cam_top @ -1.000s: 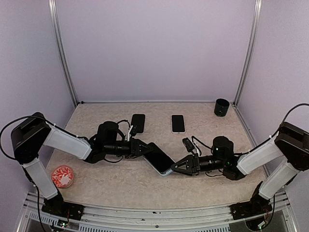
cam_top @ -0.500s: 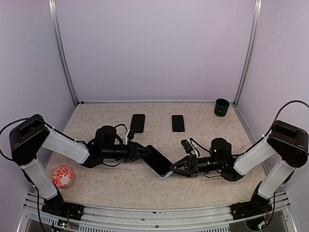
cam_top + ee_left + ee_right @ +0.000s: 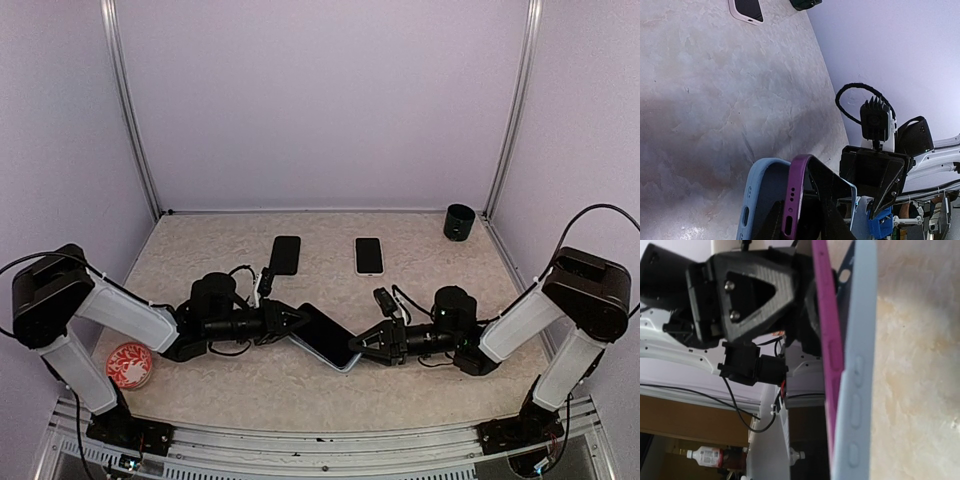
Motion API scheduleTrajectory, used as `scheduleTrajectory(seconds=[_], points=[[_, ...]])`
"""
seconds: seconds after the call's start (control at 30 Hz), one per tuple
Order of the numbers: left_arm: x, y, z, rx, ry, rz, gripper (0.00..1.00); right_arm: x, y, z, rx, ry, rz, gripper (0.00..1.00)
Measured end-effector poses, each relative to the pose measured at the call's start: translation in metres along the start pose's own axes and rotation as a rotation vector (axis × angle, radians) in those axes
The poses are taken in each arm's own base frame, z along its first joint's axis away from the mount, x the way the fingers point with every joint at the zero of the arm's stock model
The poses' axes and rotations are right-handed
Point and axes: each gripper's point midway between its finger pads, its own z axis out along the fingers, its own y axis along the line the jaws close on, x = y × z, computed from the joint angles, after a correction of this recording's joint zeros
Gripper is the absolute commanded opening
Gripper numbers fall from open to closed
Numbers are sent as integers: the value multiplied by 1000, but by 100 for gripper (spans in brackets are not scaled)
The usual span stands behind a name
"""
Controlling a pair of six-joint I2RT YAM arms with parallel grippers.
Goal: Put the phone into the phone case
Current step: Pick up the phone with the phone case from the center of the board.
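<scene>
- the purple phone (image 3: 322, 333) and the blue case (image 3: 760, 192) are together near the middle of the table (image 3: 430, 295), caught between the two arms, which reach in from opposite ends.
- the step in hand looks like seating the phone. its back faces the open side of the case, but both wrist views show the purple rim standing clear of the blue wall with a gap along the edge, so it is not yet pressed home.
- the left gripper (image 3: 290, 322) has its fingers (image 3: 832, 217) closed in on its end of the purple phone. one dark finger lies across the screen. the other sits behind the phone, and i cannot tell whether it is wedged between phone and case or on the case itself.
- the right gripper (image 3: 362, 345) meets the far end, its tip touching the case edge in the top view. its own wrist view shows no fingers, so i cannot tell whether they are clamped or only resting there.
- the next move calls for one side to hold the case steady while the other pushes the phone in, edges lined up so the side buttons meet the raised bumps, then a squeeze at each corner.
- a likely risk is the phone sliding out sideways, or the soft case bending away instead of snapping over.
- a black phone (image 3: 285, 254) and a white phone (image 3: 368, 255) lie flat farther back, well apart from the work. a cup (image 3: 460, 221) stands at the back right and a dish (image 3: 129, 364) sits at the front left.
</scene>
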Motion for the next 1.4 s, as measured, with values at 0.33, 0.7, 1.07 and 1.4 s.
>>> scheduleTrajectory(seconds=[0.33,0.7,1.07,1.4], points=[[3,-9,-6,-1,-80,14,0,-3,0,9,-14,-10,28,38],[1,-18,-17,-12,-183,42,0,-4,2,19,-57,-24,77,32],[-2,-25,-19,-12,-255,63,0,-4,7,23,-77,-26,107,28],[-6,-31,-21,2,-286,60,9,-5,18,22,-125,-26,81,0]])
